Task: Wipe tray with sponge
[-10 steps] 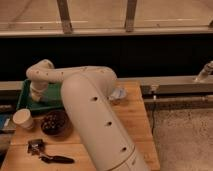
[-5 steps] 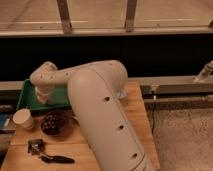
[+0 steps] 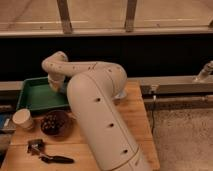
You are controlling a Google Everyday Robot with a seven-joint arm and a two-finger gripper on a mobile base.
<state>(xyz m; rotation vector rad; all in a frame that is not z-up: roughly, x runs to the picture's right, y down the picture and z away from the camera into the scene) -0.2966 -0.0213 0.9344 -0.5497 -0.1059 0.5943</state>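
So the gripper (image 3: 55,82) is above the tray (image 3: 31,96), toward its back right corner, with a pale blob under it that I take for the sponge (image 3: 53,88) (hard to be sure). The gripper is shut, but I can't tell whether it really has hold of that blob. Looks like the wiping step to me. Next move calls for a flat sweep left across the tray floor, pressing lightly and staying off the rim.
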